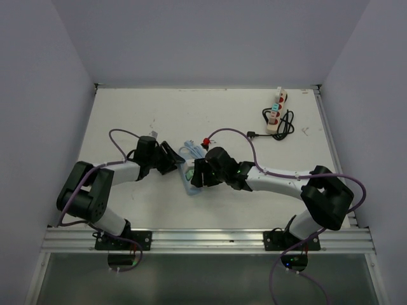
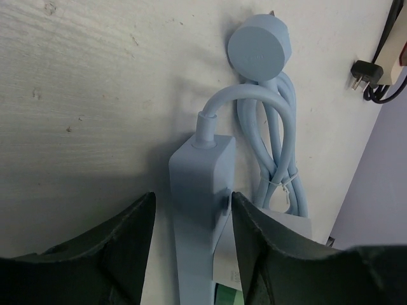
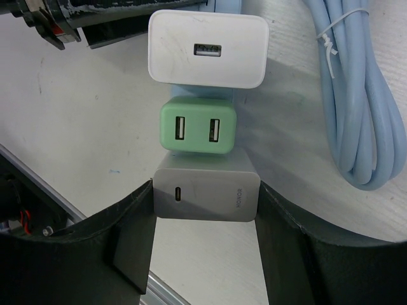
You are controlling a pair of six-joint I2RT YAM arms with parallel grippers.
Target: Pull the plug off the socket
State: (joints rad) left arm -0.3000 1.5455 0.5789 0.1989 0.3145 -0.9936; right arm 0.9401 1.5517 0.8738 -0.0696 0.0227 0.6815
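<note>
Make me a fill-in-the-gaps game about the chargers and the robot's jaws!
1. Between the white charger and the grey charger sits a ____ one.
2. That middle charger has ____ USB slots.
3. The right gripper has its jaws on either side of the ____ charger.
4. The left gripper straddles a light ____ power strip.
Missing words: green; two; grey; blue.

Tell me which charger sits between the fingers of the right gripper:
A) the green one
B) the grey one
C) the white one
B: in the right wrist view the grey charger sits between the fingers of the right gripper, while the green charger and the white charger lie beyond them.
</note>
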